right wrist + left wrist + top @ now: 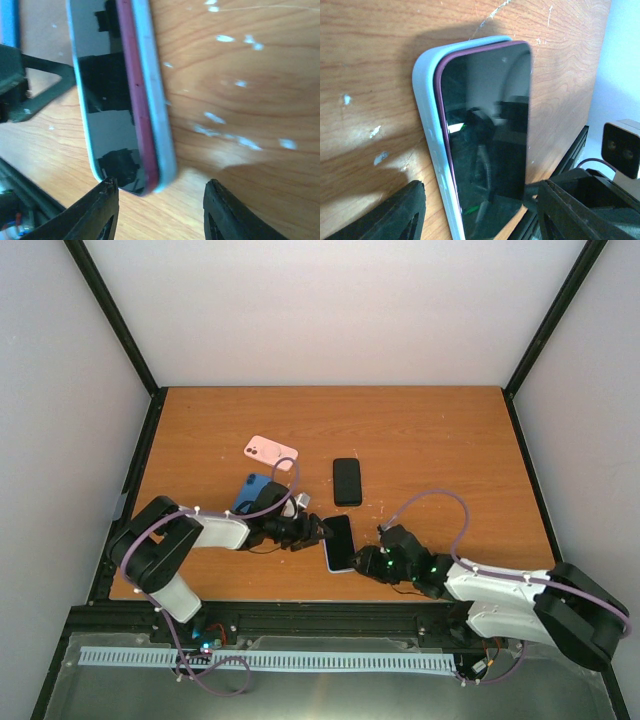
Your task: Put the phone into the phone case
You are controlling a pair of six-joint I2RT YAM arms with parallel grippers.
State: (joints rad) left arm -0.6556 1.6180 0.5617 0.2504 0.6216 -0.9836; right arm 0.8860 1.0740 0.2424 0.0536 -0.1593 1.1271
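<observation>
Phone [485, 125], screen up, lies in pale blue case [427, 130] on table [450, 440] between the arms, maroon edge showing. Left gripper [480, 200] spread either side of one end; right gripper [162, 186] spread at the other, neither clamping

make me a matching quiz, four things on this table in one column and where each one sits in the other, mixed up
1. pink phone case
2. black phone-shaped slab
3. blue phone case
4. maroon-edged phone in the pale blue case

a. between the left gripper and right gripper
b. farthest from the arm bases
c. right against the left arm
d. mid-table, lying alone

Pairs: 1-b, 2-d, 3-c, 4-a
</observation>
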